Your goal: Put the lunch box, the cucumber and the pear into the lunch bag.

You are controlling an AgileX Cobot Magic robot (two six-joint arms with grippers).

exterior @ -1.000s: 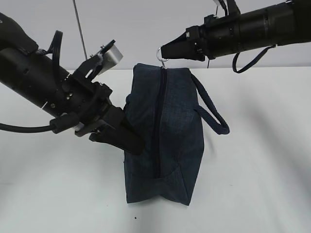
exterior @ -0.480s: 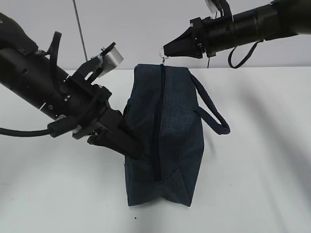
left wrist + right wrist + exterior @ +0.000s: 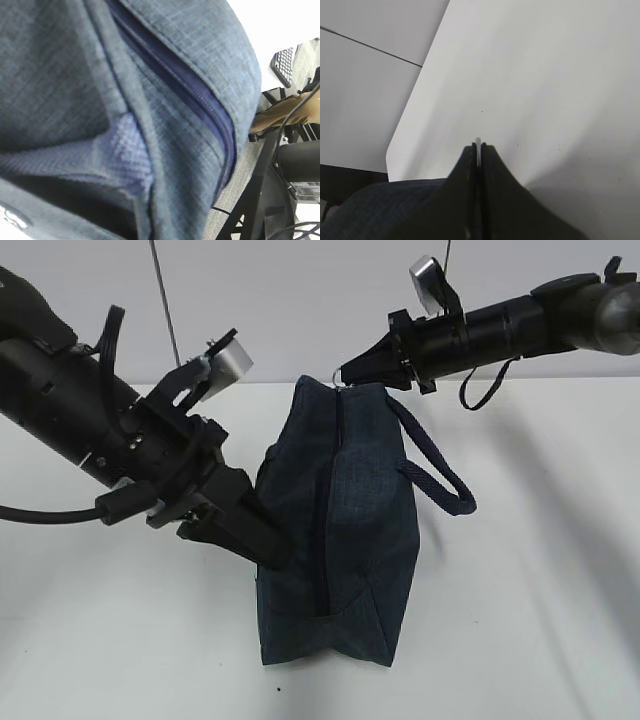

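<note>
The dark navy lunch bag (image 3: 350, 520) stands on its end on the white table, its zipper (image 3: 325, 500) running down the front and its loop handle (image 3: 435, 465) hanging to the right. My left gripper (image 3: 270, 545) pinches the bag's left side; the left wrist view is filled with its fabric (image 3: 100, 75) and zipper (image 3: 190, 85), and the jaws are hidden. My right gripper (image 3: 347, 374) is shut on the metal ring pull (image 3: 340, 383) at the bag's top; the ring shows as a thin sliver (image 3: 478, 142) between the fingers. The lunch box, cucumber and pear are out of view.
The white table (image 3: 540, 620) spreads around the bag, with its far edge (image 3: 415, 100) in the right wrist view. A thin cable (image 3: 165, 310) hangs at the back. Black frame legs (image 3: 270, 200) and floor show past the bag in the left wrist view.
My right gripper has dropped slightly and shifted right with the ring pull, and the arm has swung round. The bag's top leans a little more to the right. The left arm has barely moved.
</note>
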